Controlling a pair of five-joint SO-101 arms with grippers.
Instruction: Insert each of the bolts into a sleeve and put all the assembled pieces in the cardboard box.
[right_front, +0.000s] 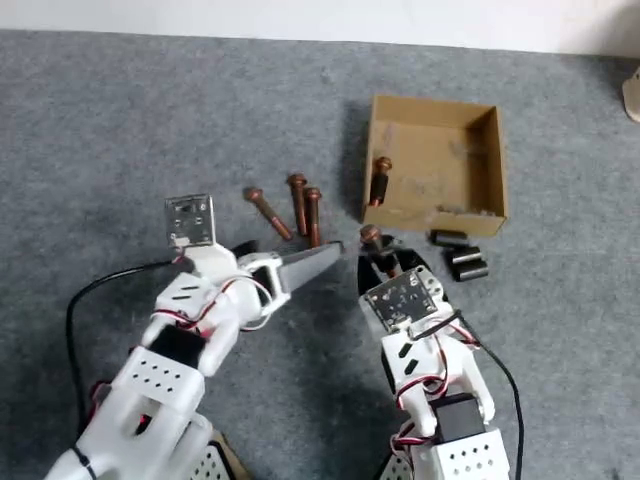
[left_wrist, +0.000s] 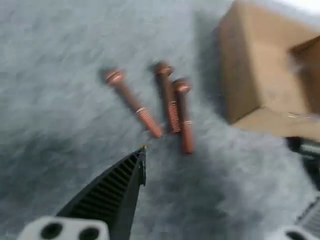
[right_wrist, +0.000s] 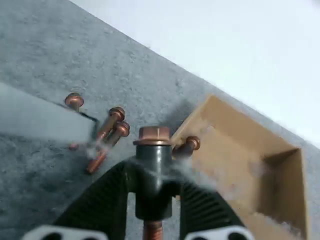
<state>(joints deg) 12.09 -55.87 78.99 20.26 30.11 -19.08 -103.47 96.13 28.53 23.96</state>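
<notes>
Grey carpeted table (right_front: 120, 120), one; bearing all else. Arms, two, rising from 6 o'clock of the table: left arm (right_front: 180, 340) toward 7, right arm (right_front: 430, 370) toward 5. Cardboard box (right_front: 440, 160), one; at 1 o'clock of the table, open side up, likely for dropping finished pieces straight in. Left gripper (right_front: 330, 253), one; jaws wide open, nothing in them, poised at 5 o'clock of the loose bolts, probably in readiness for the next one. Right gripper (right_front: 378, 258), one; clamped about a bolted sleeve (right_wrist: 151, 170), bolt head up and thread end below, just beside the box's corner at 7 o'clock of the box, judged a short lift away from delivery. Finished piece (right_front: 380, 180), one; inside the box, against its 9 o'clock wall. Loose bolts (right_front: 298, 203), three; lying near together at 9 o'clock of the box, heads toward 11 to 12, within easy range of the left arm. Loose sleeves (right_front: 462, 255), three as far as can be told; clustered at 5 o'clock of the box, near the right arm. Tally: five bolts, five sleeves, two pairs joined, three pairs outstanding
</notes>
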